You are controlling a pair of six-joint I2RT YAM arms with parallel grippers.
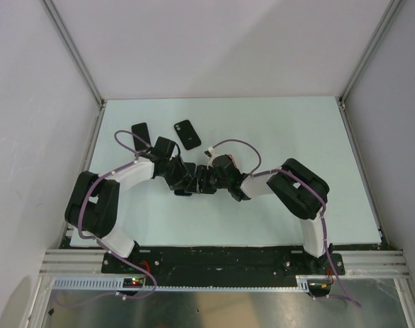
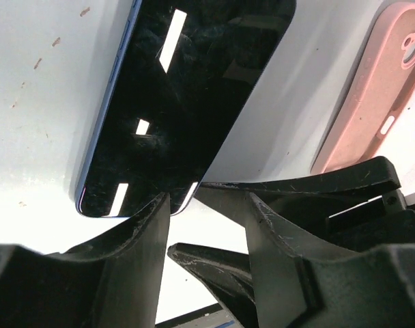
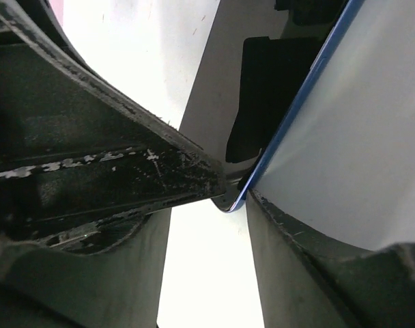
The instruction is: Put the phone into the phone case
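Note:
The phone (image 2: pixel 187 96) has a black screen and a blue rim and lies on the white table, its near end at my left gripper (image 2: pixel 207 201). That gripper's jaws stand apart, with the left finger overlapping the phone's end. A pink phone case (image 2: pixel 371 96) lies to the phone's right, apart from it. My right gripper (image 3: pixel 209 205) sees the phone's blue edge (image 3: pixel 289 123) side-on. Its corner rests against the right finger, with a gap to the other. In the top view both grippers, left (image 1: pixel 187 183) and right (image 1: pixel 203 179), meet mid-table and hide the phone's middle.
Two dark phone-shaped items lie at the back left, one (image 1: pixel 140 133) near the left arm's wrist and one (image 1: pixel 187 134) beside it. White walls enclose the table (image 1: pixel 296 137). The right gripper's fingers (image 2: pixel 296 195) crowd the left wrist view.

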